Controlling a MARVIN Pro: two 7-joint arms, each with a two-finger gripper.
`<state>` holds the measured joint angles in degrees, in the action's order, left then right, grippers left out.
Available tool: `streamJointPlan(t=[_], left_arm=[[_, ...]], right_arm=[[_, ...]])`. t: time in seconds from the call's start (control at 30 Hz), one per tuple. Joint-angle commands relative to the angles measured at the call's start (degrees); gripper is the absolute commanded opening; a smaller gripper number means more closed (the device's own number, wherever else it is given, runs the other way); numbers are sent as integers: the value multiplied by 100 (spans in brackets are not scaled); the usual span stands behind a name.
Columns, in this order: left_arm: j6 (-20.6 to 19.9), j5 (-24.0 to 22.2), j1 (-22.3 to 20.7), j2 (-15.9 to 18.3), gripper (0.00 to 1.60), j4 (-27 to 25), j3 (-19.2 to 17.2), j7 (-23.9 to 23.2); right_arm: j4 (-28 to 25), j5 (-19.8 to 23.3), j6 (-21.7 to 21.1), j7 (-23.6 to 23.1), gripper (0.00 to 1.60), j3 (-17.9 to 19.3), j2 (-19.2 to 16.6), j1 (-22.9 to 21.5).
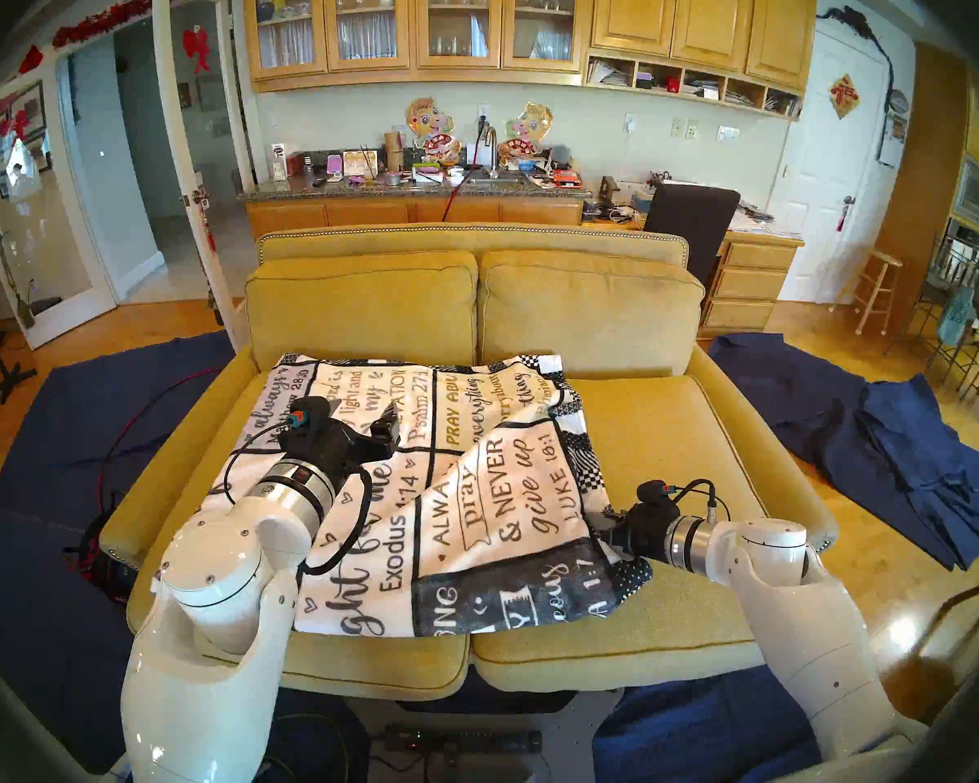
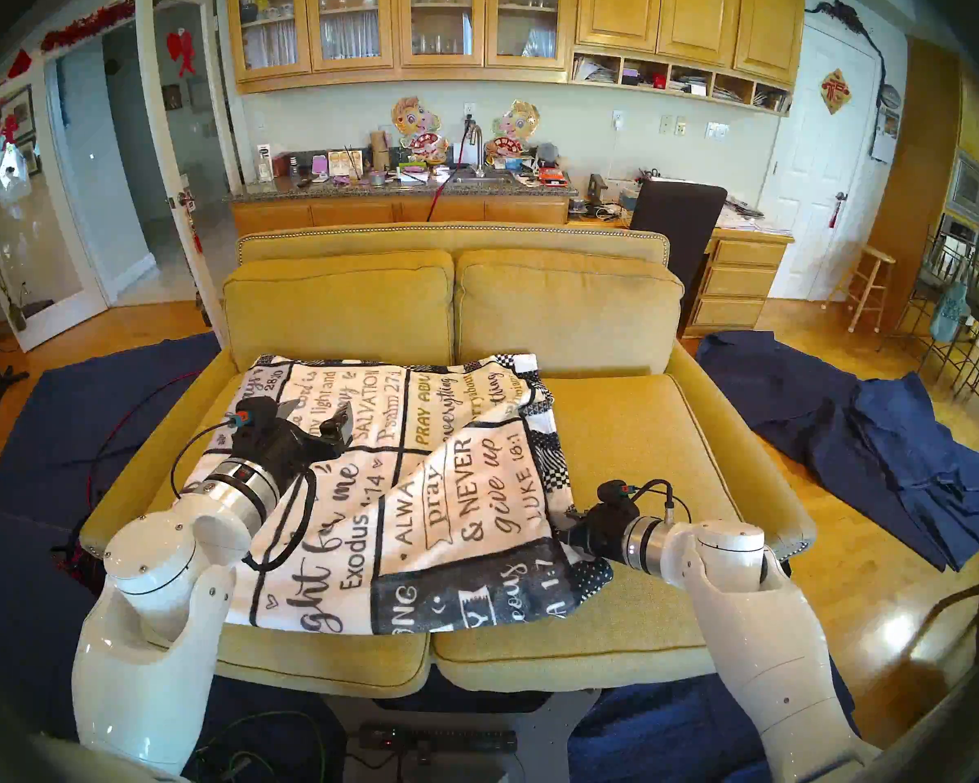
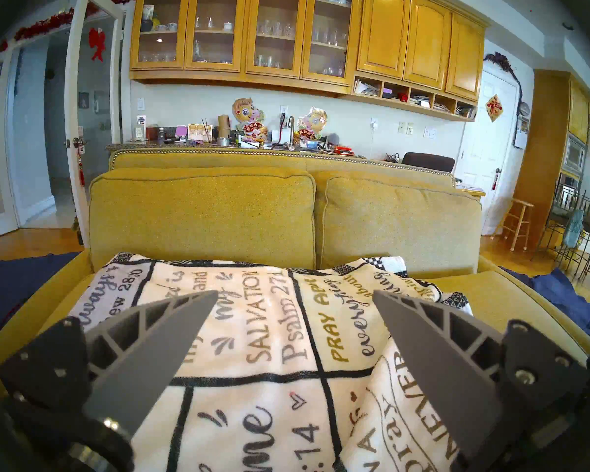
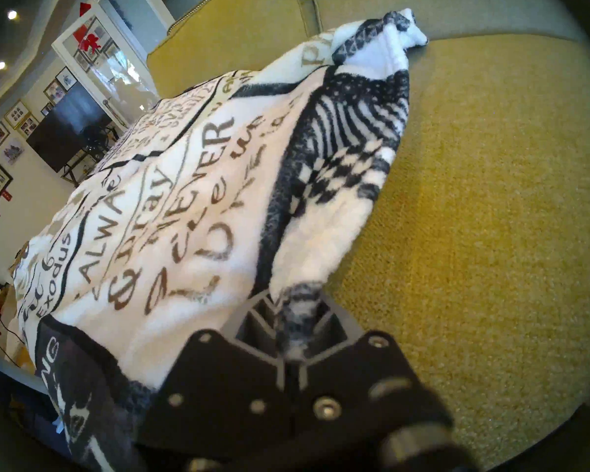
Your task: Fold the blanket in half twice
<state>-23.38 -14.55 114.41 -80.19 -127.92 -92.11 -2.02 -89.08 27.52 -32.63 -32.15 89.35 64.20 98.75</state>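
Pinching blanket (image 4: pixel 198 222) edge, right gripper (image 4: pixel 295 311) shows only wrist-side

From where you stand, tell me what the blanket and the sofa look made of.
Blanket: looks like soft fleece or plush, matte. Sign: fuzzy nap in the right wrist view, blurring the printed letters' edges, and it bunches limply where the right gripper pinches its edge.

Sofa: mustard woven upholstery, probably a coarse textile. Sign: grainy, nubby weave on the seat, piped cushion seams and a nailhead row along the back.
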Motion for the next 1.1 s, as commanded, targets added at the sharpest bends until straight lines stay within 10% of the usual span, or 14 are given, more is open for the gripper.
streamJointPlan(t=[0.0,1.0,1.07], left_arm=[[67,-2,-107,-14,160,-168,4,-3],[62,22,-108,-40,160,-170,-5,-27],[63,24,-108,-42,160,-170,-6,-28]], right_arm=[[-234,-69,-29,180,0,277,-197,10],[-677,13,-235,174,0,911,-317,504],[-622,6,-214,168,127,836,-281,456]])
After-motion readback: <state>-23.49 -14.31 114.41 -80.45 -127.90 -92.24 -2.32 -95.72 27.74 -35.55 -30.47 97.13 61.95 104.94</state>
